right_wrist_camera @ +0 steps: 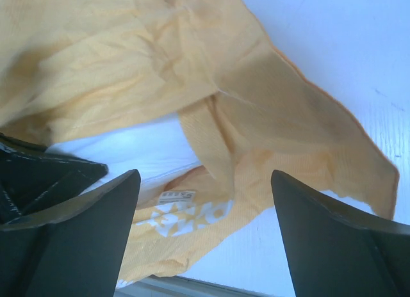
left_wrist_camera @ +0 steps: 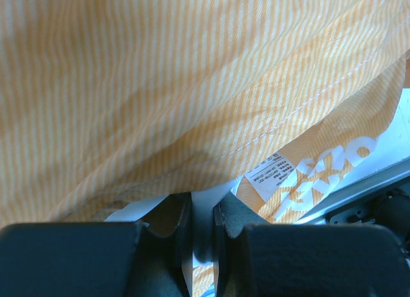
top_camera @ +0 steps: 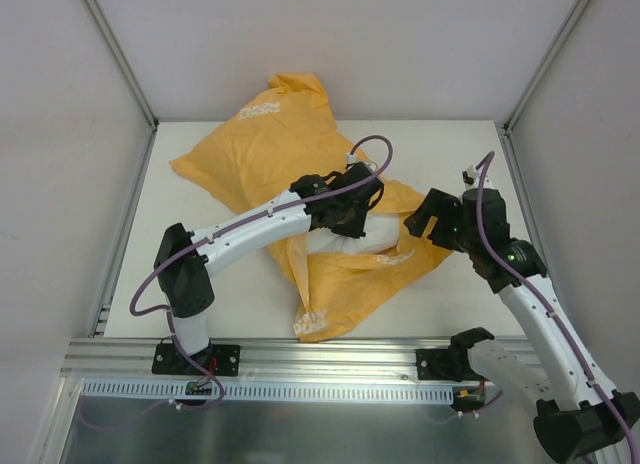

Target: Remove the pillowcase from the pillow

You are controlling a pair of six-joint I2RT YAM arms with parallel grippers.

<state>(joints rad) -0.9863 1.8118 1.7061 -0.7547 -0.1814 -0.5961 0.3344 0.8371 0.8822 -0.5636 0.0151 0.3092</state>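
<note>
The orange pillowcase (top_camera: 260, 154) lies crumpled across the table from the back to the front edge, small white logos facing up. A patch of the white pillow (top_camera: 335, 242) shows at its open mouth near the middle. My left gripper (top_camera: 352, 224) reaches into that mouth. In the left wrist view it (left_wrist_camera: 202, 204) is shut on a fold of the white pillow (left_wrist_camera: 128, 210), under the orange pillowcase (left_wrist_camera: 160, 86). My right gripper (top_camera: 425, 224) is open and empty over the right part of the cloth. Its wrist view (right_wrist_camera: 205, 182) shows the pillowcase (right_wrist_camera: 128, 54) and the pillow (right_wrist_camera: 128, 150) ahead.
The white table (top_camera: 460, 294) shows bare to the right of the cloth. A metal rail (top_camera: 330, 359) runs along the near edge. Enclosure walls and corner posts (top_camera: 120, 54) close the back and sides. A white care label (right_wrist_camera: 176, 196) sits inside the case's mouth.
</note>
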